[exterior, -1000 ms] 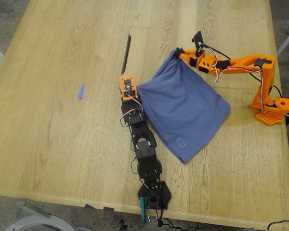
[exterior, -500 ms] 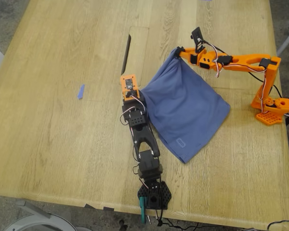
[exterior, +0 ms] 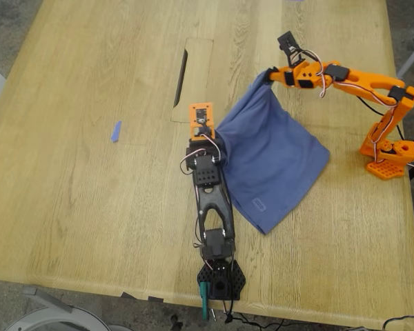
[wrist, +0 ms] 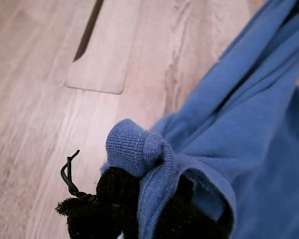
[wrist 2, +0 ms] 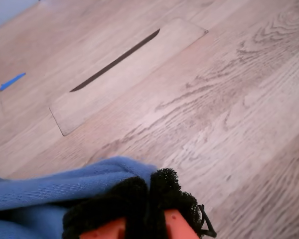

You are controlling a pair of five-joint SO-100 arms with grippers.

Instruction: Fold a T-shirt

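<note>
The slate-blue T-shirt [exterior: 269, 158] lies folded over on the wooden table, with one edge lifted between the two arms. My first gripper [exterior: 214, 132], on the black arm, is shut on a bunched hem of the T-shirt [wrist: 249, 124]; its dark fingers [wrist: 114, 191] pinch the ribbed fold. My second gripper [exterior: 268, 76], on the orange arm, is shut on the far corner of the T-shirt [wrist 2: 50, 191], with black padded fingertips [wrist 2: 164, 189] pressed together over the cloth. A small label shows near the shirt's near corner. The chest print is hidden.
A small blue scrap [exterior: 115, 131] lies toward the exterior view's left, also seen as the scrap [wrist 2: 11, 81]. A dark cable slot [exterior: 181, 77] cuts the table just beyond the grippers. The orange base [exterior: 390, 155] stands at the exterior view's right and the black base [exterior: 221, 279] at the near edge.
Both grippers have moved toward the exterior view's right, carrying the lifted shirt edge with them. The black arm's elbow has drawn back toward its base, and the shirt covers less table.
</note>
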